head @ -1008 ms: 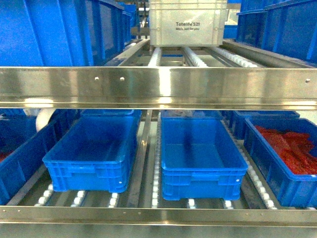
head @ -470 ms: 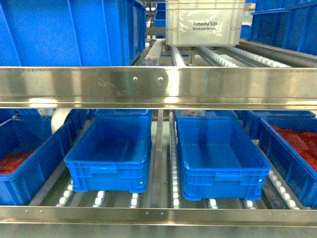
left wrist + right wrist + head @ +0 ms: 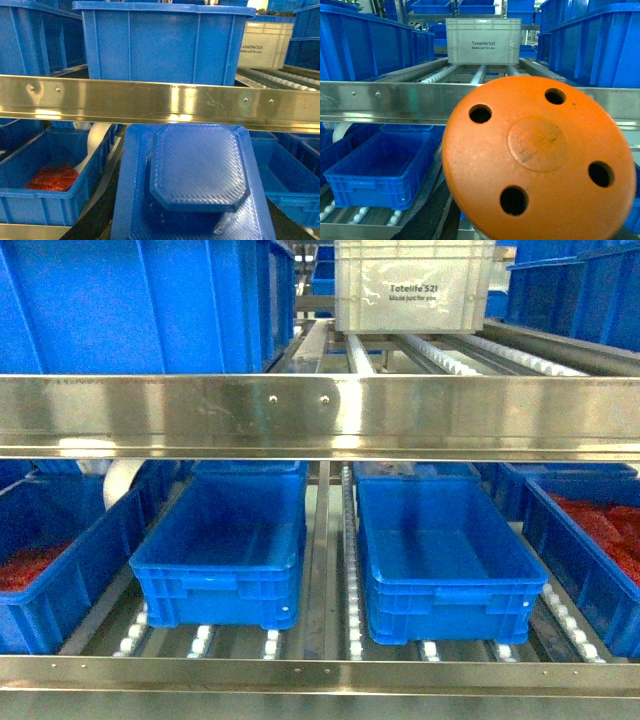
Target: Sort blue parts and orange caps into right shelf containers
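1. Left wrist view is mostly filled by a blue part (image 3: pixel 197 170): a flat textured plate with a raised octagonal block on top, right up against the lens. The left gripper is most likely clamped on the part.
2. Same deal on the right: a big orange cap (image 3: pixel 540 165), a round disc with four holes and a raised centre, blocks most of the right wrist view. A dark gripper finger shows at the cap's lower left, and the gripper is most likely clamped on the cap.
3. Head view shows neither arm at all.
4. Behind both parts runs the shiny steel shelf rail (image 3: pixel 320 415), crossing the whole head view.
5. Below the rail on the roller shelf, two blue crates sit side by side: left middle crate (image 3: pixel 225 555) and right middle crate (image 3: pixel 445 560), a roller track between them, both looking bare inside.
6. Far right crate (image 3: pixel 600 560) has a pile of red-orange pieces (image 3: pixel 605 525) in it. Far left crate (image 3: pixel 60 560) holds some too (image 3: pixel 25 565).
7. On the upper level there's a pale grey tote (image 3: pixel 415 285) marked "Totelife 521", with big blue bins either side.
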